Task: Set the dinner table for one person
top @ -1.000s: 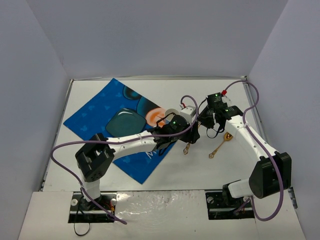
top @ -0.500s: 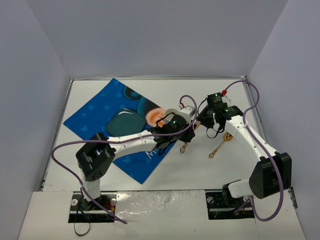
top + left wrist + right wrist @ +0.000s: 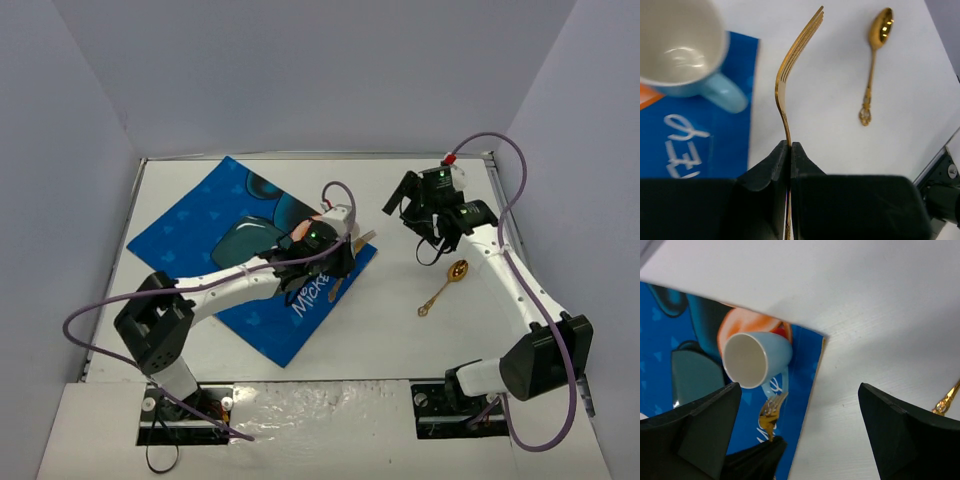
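Note:
My left gripper [image 3: 790, 145] is shut on the handle of a gold fork [image 3: 790, 65], whose tines point away from it. In the top view this gripper [image 3: 335, 262] hovers over the right edge of the blue placemat [image 3: 190, 235], with the fork [image 3: 362, 238] sticking out. A light blue mug [image 3: 680, 45] stands on the mat just left of the fork. My right gripper [image 3: 410, 215] is open and empty, above the white dinner table [image 3: 420, 340] to the right of the mat. Its wrist view shows the mug [image 3: 757, 360] and fork [image 3: 771, 412] between its wide fingers [image 3: 705, 425].
A gold spoon [image 3: 445, 285] lies on the table right of the mat, also seen in the left wrist view [image 3: 872, 65]. A teal plate [image 3: 250, 240] sits in the middle of the placemat. Grey walls close in the table on three sides.
My left gripper closed on the fork and carried it left over the placemat's edge. The right gripper opened and drew back towards the far right.

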Available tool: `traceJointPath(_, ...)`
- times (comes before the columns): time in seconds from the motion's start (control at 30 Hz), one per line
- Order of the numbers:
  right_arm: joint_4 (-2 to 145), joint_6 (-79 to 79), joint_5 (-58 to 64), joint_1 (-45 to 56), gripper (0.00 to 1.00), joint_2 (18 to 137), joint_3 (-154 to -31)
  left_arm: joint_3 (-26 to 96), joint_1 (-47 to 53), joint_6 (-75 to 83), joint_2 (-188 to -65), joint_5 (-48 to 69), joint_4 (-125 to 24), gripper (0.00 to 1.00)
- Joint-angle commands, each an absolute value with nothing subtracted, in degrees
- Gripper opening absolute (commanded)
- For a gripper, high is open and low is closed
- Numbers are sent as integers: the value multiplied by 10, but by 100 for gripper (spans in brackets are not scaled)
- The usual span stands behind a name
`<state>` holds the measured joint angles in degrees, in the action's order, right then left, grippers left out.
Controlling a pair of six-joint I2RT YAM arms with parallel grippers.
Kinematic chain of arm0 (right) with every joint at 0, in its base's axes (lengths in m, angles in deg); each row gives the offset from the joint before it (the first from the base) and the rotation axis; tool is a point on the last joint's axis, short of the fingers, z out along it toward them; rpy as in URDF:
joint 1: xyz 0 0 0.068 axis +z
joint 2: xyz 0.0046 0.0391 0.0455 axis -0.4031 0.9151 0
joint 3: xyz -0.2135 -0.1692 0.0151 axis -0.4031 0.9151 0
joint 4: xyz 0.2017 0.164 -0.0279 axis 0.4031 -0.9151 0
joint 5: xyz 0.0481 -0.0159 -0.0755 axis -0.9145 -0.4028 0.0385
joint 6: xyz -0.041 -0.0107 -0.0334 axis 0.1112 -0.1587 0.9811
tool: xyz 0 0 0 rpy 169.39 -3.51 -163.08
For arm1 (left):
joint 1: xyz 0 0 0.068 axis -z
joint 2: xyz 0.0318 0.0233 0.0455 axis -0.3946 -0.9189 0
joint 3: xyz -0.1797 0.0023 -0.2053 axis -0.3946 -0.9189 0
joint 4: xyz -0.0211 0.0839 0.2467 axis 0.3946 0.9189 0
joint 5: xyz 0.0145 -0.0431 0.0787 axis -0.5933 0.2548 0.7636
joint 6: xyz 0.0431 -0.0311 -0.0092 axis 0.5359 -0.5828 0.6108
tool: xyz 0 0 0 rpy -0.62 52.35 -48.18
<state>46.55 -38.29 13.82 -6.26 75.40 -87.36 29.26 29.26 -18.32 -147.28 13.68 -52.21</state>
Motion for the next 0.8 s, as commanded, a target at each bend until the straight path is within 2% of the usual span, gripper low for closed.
traceJointPath(0.0,474,-328,145,-93,100,717,-933,271,212,-176,-1377,109,-497,0)
traceJointPath(0.2,474,-279,83,-166,100,694,-937,253,87,-75,-1305,37,-393,0)
traceJointPath(0.43,473,-205,52,-180,100,671,-911,308,-93,120,-1322,-13,-282,0)
traceJointPath(0.6,474,-172,6,-180,100,665,-883,340,-209,203,-1377,-82,-296,0)
traceJointPath(0.77,476,-152,-27,-177,100,658,-871,375,-290,216,-1447,-153,-339,0)
